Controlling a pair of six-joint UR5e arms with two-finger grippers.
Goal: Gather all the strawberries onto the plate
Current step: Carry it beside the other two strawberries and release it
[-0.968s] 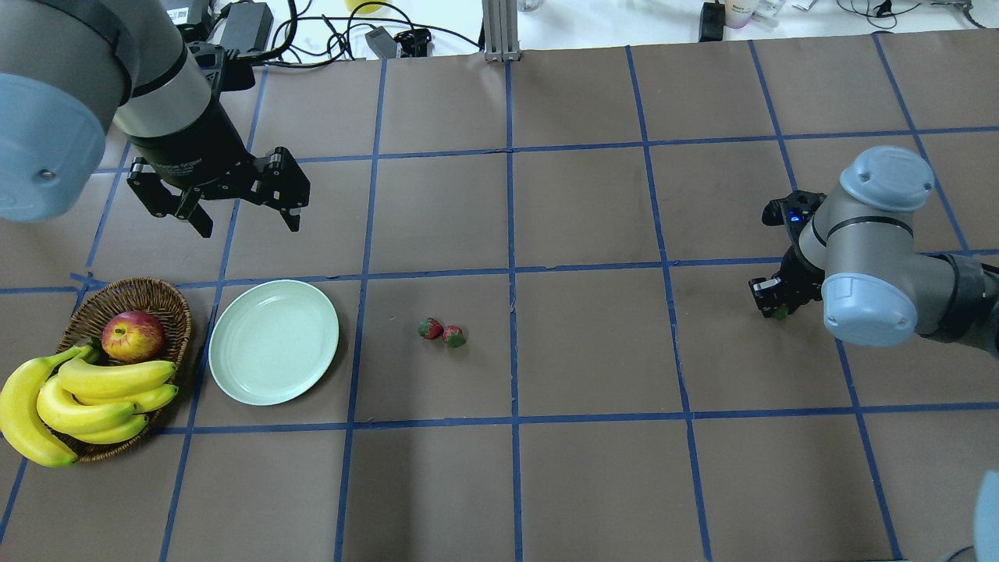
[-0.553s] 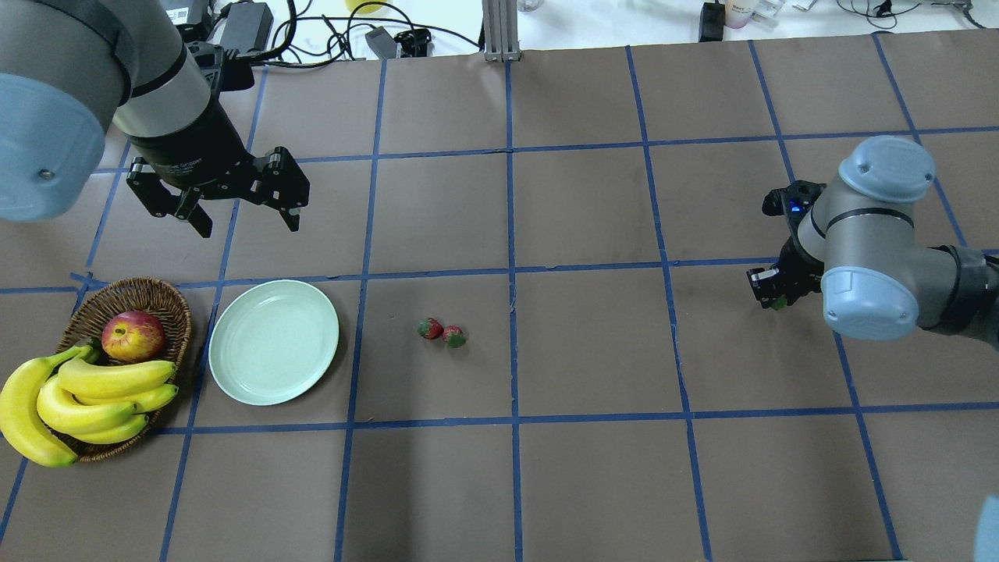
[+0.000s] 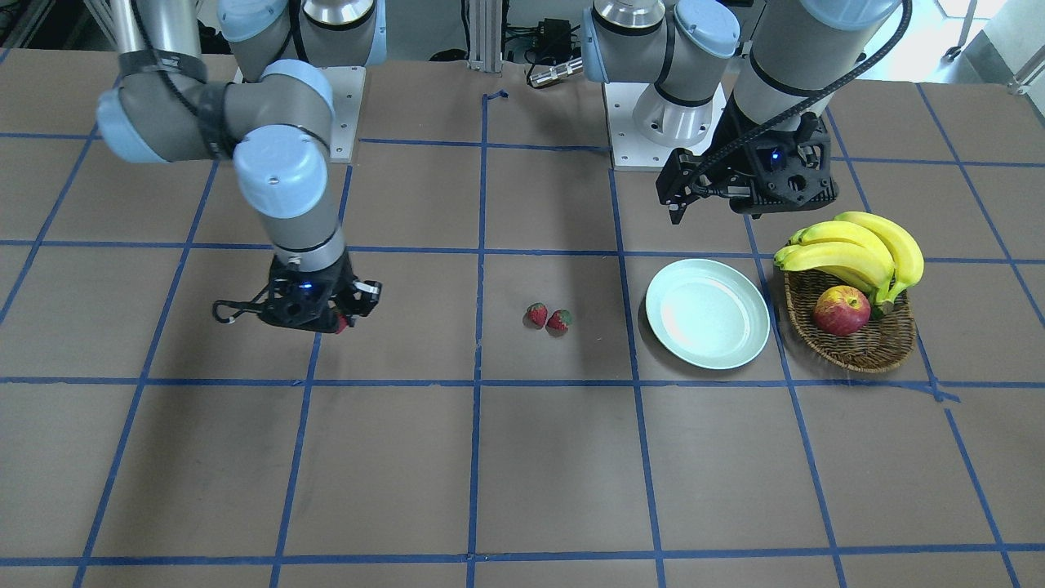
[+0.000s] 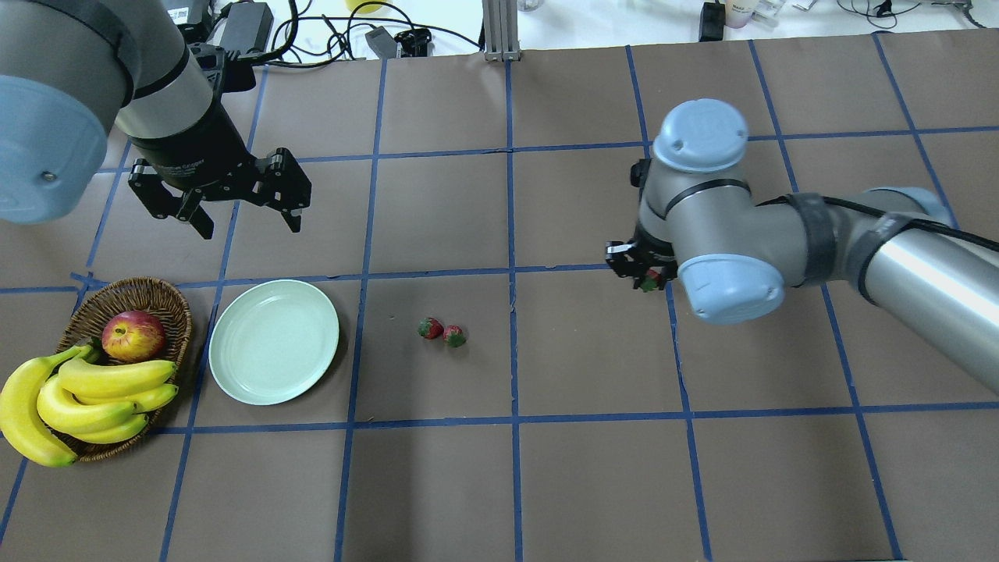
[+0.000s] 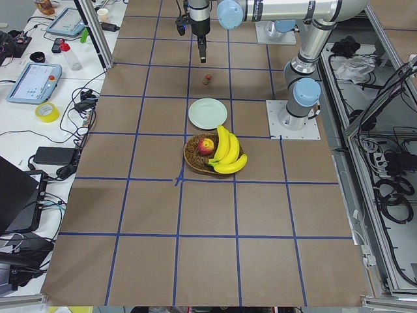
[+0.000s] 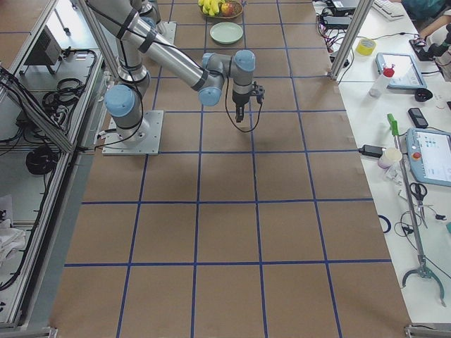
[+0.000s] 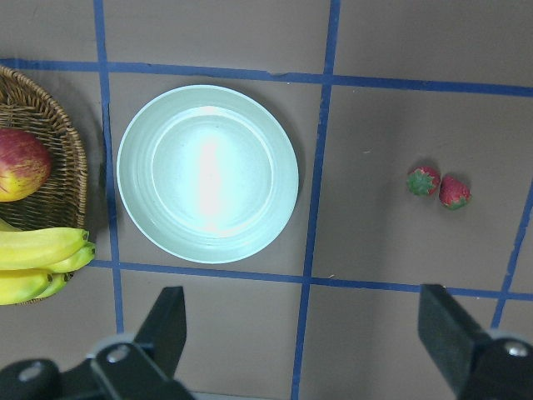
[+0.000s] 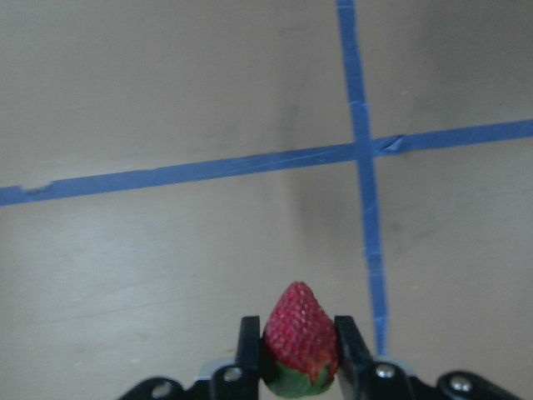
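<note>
The right gripper (image 8: 296,323) pinches a small red strawberry (image 8: 300,335) between narrow-set fingers (image 8: 249,343), well apart from the round, pale mint-green plate (image 4: 273,342). The left gripper (image 4: 250,226) hangs just beyond the plate, its fingers wide apart. Two more red strawberries (image 4: 442,332) lie touching on the brown worktop (image 4: 585,468) near the plate. The brown wicker basket (image 4: 168,300) beside the plate holds a red-yellow apple (image 4: 133,336) and yellow bananas (image 4: 86,390).

Right claw (image 4: 641,275) and its strawberry (image 4: 649,282) half hidden under wrist (overhead), basket (image 7: 67,158) wholly in view
</note>
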